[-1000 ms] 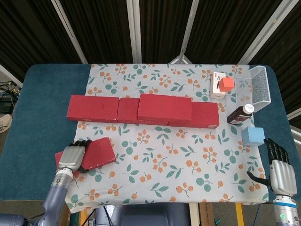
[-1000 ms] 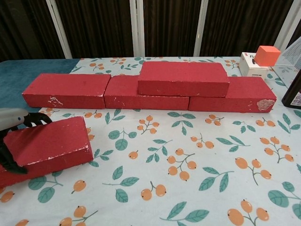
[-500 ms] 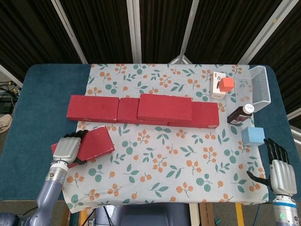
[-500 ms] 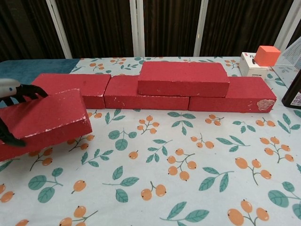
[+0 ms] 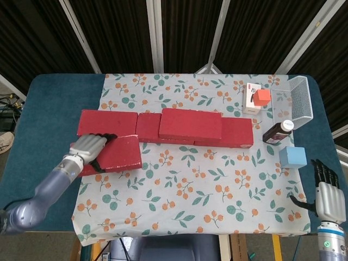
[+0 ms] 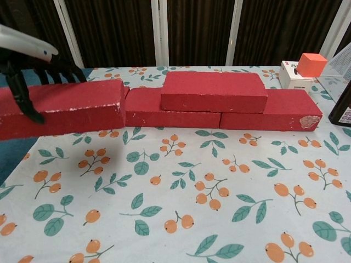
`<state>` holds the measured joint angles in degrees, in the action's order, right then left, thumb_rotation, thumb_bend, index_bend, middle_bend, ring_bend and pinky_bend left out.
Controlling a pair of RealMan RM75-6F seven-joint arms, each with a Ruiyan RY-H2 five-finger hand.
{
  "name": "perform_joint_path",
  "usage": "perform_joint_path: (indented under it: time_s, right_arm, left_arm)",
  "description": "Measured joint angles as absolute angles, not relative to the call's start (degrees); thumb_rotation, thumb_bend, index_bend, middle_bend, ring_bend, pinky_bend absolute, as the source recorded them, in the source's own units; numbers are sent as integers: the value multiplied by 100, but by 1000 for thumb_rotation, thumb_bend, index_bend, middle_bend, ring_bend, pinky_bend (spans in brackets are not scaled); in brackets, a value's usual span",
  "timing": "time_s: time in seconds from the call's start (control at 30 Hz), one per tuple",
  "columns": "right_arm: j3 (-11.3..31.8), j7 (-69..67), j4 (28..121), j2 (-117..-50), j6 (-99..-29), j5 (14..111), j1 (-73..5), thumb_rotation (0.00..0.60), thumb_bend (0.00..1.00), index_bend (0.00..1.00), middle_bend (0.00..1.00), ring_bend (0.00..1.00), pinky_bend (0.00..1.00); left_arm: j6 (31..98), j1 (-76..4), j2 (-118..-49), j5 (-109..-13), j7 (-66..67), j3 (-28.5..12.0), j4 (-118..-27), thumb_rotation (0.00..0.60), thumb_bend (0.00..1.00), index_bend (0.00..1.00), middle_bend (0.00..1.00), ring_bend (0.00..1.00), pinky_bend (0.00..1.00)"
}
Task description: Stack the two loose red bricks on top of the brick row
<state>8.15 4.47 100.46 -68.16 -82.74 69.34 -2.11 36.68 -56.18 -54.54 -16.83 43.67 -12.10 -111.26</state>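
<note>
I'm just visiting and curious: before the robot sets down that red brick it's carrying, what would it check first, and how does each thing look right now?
1. Left hand grips the carried brick: ok.
2. Brick lifted clear of the cloth: ok, chest view shows it raised.
3. Brick over the brick row: not ok, it sits in front of the row.
4. Landing spot beside the stacked brick free: ok.
5. Brick level: cannot tell.
6. Right hand out of the way: ok.
</note>
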Motion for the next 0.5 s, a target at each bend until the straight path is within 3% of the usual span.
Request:
perform_joint_path:
  time_s: [0.27, 0.5]
  right_arm:
    - [963, 801, 10035, -6929, -8399, 6567, -199, 600, 117, 36, 59, 19, 0]
    - [997, 986, 10044, -6974, -8469, 6429, -176, 600, 117, 36, 59, 20, 0]
  left_arm:
    - [2389, -6325, -5446, -1875, 3927, -1187, -9442, 600, 8, 408, 380, 242, 248]
    - [2194, -6294, -5917, -3069, 3021, -1435, -8519, 600, 8, 428, 381, 243, 248]
